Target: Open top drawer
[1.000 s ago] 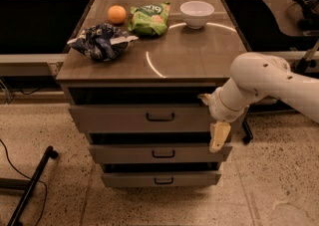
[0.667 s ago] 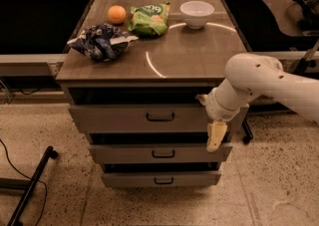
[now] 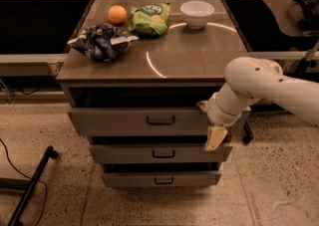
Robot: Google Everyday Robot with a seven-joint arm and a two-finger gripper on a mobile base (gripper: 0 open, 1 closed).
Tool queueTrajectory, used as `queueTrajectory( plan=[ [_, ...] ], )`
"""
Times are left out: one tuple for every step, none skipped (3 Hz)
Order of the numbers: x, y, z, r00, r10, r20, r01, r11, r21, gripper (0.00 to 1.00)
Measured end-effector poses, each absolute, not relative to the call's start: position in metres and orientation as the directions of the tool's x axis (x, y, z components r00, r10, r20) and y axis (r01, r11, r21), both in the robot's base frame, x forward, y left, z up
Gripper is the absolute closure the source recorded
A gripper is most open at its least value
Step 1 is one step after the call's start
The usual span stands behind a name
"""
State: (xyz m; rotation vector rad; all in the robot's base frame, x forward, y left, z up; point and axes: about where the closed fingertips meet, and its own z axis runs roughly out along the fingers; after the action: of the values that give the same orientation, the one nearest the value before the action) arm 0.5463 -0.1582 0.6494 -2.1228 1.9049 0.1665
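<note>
The top drawer (image 3: 114, 120) is the widest grey-beige front under the tabletop, with a small dark pull handle (image 3: 160, 120) at its centre. It stands slightly out from the cabinet, with a dark gap above it. My gripper (image 3: 215, 138) hangs from the white arm (image 3: 259, 85) at the drawer's right end, pointing down, to the right of the handle and apart from it. Two narrower drawers (image 3: 163, 154) sit below.
On the tabletop (image 3: 199, 56) lie an orange (image 3: 117, 14), a green chip bag (image 3: 149, 19), a white bowl (image 3: 197, 13) and a dark blue bag (image 3: 102, 42). A black stand leg and cable (image 3: 30, 185) lie on the floor at the left.
My arm and gripper have shifted slightly left, toward the drawer fronts. The top drawer has come slightly further out; the tabletop objects have not moved.
</note>
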Motion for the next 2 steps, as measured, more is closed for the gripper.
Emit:
queueTrajectory(
  plan=[
    [0.5275, -0.1676, 0.6607, 0.117, -0.956, -0.268, -0.988, -0.084, -0.132, 0.48],
    [0.5276, -0.1669, 0.6679, 0.117, -0.956, -0.268, -0.988, -0.084, -0.132, 0.73]
  ],
)
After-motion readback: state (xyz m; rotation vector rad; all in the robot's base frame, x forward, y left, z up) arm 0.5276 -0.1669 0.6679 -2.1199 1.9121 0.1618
